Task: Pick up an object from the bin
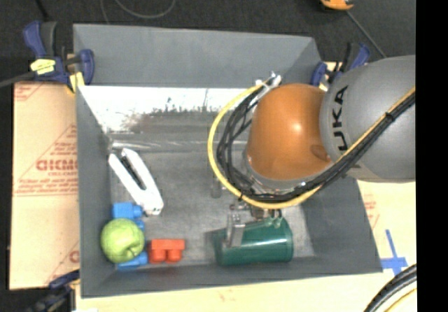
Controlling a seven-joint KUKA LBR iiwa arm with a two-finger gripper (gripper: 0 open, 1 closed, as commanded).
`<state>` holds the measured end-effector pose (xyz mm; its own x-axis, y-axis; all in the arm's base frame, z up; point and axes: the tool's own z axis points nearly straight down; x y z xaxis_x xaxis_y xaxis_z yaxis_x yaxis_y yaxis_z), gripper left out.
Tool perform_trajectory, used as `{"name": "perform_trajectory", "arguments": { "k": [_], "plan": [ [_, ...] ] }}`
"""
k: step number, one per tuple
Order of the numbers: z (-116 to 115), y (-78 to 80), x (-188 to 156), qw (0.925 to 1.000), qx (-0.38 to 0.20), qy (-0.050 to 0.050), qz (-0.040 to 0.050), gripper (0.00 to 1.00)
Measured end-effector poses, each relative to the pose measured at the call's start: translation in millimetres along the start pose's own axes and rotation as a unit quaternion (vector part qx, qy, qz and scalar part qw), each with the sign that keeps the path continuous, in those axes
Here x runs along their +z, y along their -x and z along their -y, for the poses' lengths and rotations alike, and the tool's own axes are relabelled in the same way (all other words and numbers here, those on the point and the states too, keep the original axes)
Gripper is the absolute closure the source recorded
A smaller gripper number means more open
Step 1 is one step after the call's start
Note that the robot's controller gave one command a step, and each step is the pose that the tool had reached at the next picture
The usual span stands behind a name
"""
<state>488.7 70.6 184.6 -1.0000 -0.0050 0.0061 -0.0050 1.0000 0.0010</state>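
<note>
Your robot's arm comes in from the right and bends down into the grey bin. The round orange cover on its wrist sits over the middle-right part of the bin floor. Black and yellow cables loop round the cover's left side.

Just under the cover you can see the hand. It is low down in the bin, close to the wall at the bottom of the view. It is right at the left end of a dark green cup. The cup lies on its side along that wall, a bit right of the middle. You cannot tell if the hand is open or closed, or if it has hold of the cup.

In the bottom left corner you have a green apple. It rests against a blue block. A small red block lies just beside the apple, between it and the cup, with a gap before the cup. A long white thing lies slanted just above the blue block, well apart from the hand.
</note>
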Motion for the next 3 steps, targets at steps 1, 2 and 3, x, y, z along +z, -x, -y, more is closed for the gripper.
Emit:
{"name": "perform_trajectory", "arguments": {
  "k": [1, 2, 3],
  "plan": [
    [0, 1.5, -4, 1.0000, 0.001, 0.000, 0.0041, 0.00],
    [8, 0.4, 14, 0.9989, -0.045, 0.000, 0.0084, 0.00],
    [49, -8.3, 67, 0.9837, -0.180, -0.001, 0.0051, 0.00]
  ]
}}
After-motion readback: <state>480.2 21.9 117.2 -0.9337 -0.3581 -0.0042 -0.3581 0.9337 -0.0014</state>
